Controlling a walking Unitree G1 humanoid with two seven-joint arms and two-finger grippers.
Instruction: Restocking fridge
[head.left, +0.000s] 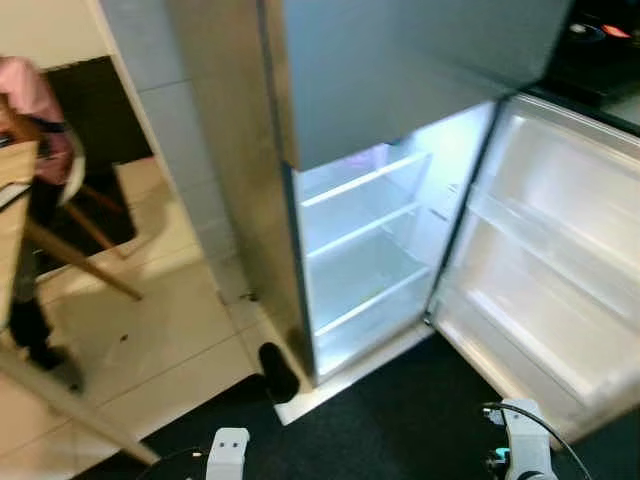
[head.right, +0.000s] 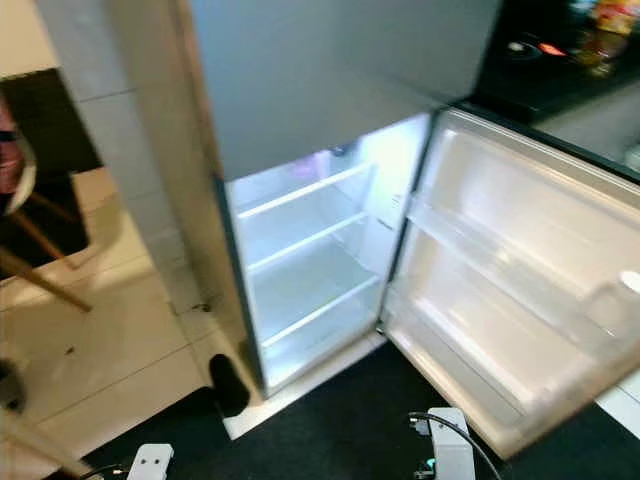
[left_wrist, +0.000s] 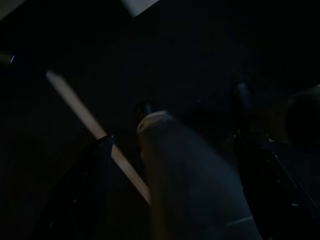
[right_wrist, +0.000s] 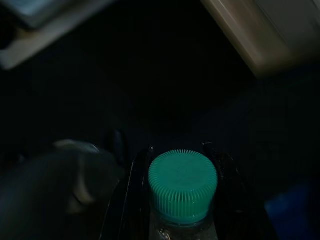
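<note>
The fridge (head.left: 360, 250) stands ahead with its lit lower compartment open; the white shelves (head.left: 365, 270) hold only a purplish item at the back of the top one. Its door (head.left: 560, 270) swings out to the right, with a white-capped bottle in the door rack. The upper door (head.left: 400, 70) is closed. In the right wrist view my right gripper (right_wrist: 176, 148) is shut on a clear bottle with a green ribbed cap (right_wrist: 182, 182), held low over the dark mat. My right arm (head.left: 522, 440) and left arm (head.left: 228, 452) show at the bottom edge. In the dark left wrist view my left gripper (left_wrist: 175, 130) has its fingers apart and grips nothing.
A black mat (head.left: 400, 420) lies before the fridge, with pale tiles (head.left: 170, 330) to its left. A person in pink (head.left: 40, 100) sits at the far left by slanted wooden legs (head.left: 80, 265). A small dark object (head.left: 278, 370) sits at the fridge's lower left corner. A dark counter (head.right: 560, 50) is behind the door.
</note>
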